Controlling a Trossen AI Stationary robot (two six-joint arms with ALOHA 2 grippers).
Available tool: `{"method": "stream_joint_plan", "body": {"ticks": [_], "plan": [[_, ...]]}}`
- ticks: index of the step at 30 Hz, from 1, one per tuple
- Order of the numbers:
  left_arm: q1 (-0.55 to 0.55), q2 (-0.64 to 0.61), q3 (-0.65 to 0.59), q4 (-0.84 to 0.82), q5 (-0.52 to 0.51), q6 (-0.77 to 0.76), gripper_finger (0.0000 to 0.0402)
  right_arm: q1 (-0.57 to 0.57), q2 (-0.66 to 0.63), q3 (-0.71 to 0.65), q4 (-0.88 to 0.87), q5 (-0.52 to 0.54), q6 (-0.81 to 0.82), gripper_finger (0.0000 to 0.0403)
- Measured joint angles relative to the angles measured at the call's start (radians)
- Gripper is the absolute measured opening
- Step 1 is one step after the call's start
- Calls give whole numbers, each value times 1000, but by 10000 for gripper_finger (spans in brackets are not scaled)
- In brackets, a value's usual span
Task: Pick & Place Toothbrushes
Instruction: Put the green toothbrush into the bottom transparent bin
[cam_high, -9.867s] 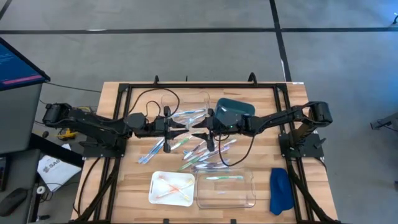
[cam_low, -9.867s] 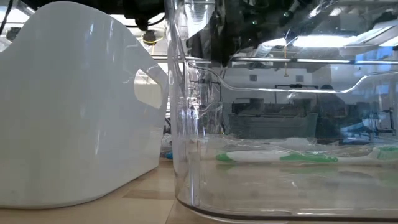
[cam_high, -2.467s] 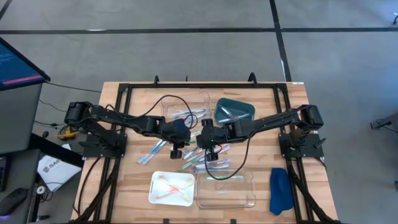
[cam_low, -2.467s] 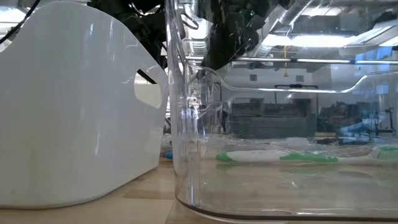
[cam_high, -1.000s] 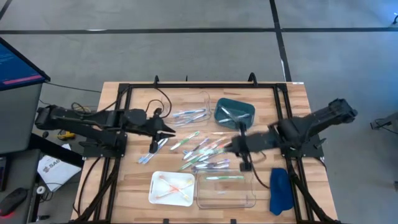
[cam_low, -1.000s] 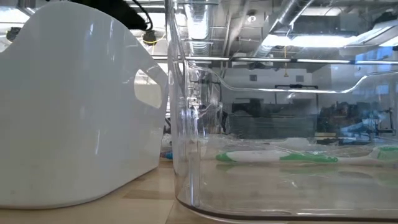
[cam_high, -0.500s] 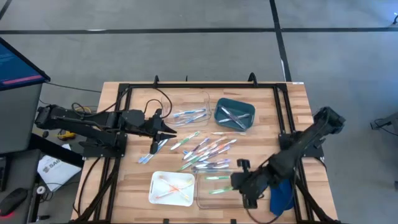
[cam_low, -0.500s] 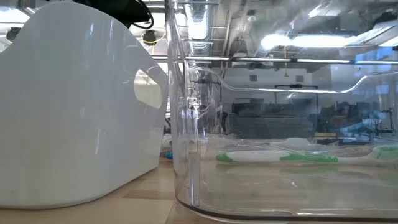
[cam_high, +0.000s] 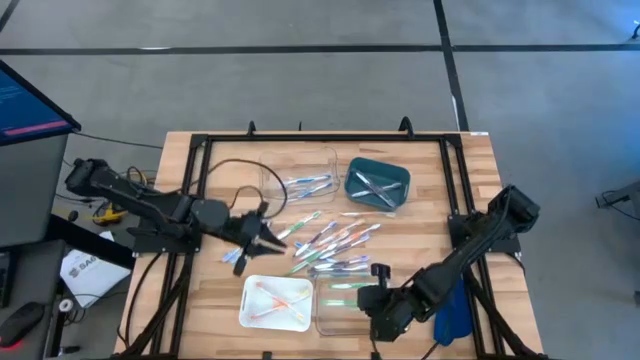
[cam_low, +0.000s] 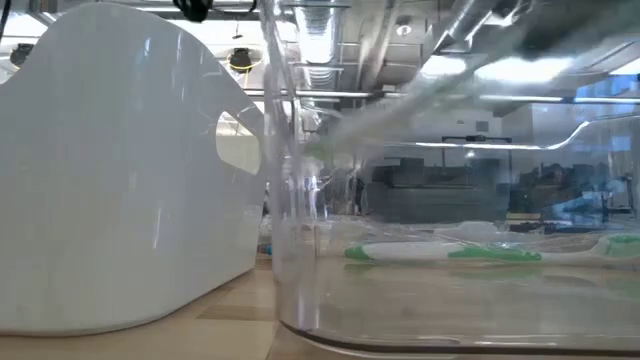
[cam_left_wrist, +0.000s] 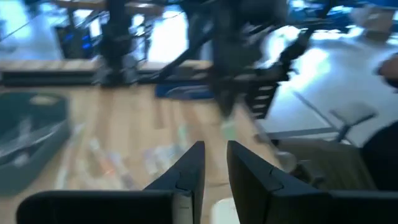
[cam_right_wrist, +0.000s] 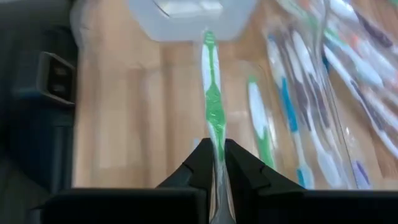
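Several toothbrushes (cam_high: 330, 240) lie in a loose pile mid-table. My right gripper (cam_high: 370, 300) is low over the clear near tray (cam_high: 400, 322), shut on a green and white toothbrush (cam_right_wrist: 211, 93). Another green toothbrush (cam_low: 450, 252) lies flat on this tray's floor. The white tray (cam_high: 277, 302) beside it holds orange-pink brushes. My left gripper (cam_high: 268, 240) hangs just left of the pile, its fingers (cam_left_wrist: 186, 165) slightly apart with nothing between them. My right gripper pinches the green and white toothbrush by its neck between the two fingers. The brush runs along the fingers and sticks out ahead, its handle end toward the white tray. The fingers slant down from the table's right side. Whether the brush touches the tray, I cannot tell.
A clear far tray (cam_high: 300, 185) with a few brushes and a teal tray (cam_high: 378, 187) with pale brushes stand at the back. A blue cloth (cam_high: 455, 310) lies near the right front corner. Black frame rails run along both table sides.
My right gripper has carried the green toothbrush from where the two grippers met toward the table's near edge and down, and has rolled; it now sits over the clear near tray. My left gripper has swung toward the near edge, staying left of the pile.
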Motion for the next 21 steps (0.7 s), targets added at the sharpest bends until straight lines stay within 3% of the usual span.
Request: {"method": "stream_joint_plan", "body": {"ticks": [5, 17, 21], "plan": [[-68, 35, 0, 109, 0, 14, 60, 9, 20, -6, -26, 4, 75, 22], [-72, 35, 0, 166, -4, 46, 60, 12, 20, -16, -135, 50, 155, 21], [-72, 35, 0, 167, -4, 53, 60, 12, 20, -16, -135, 46, 155, 60]]}}
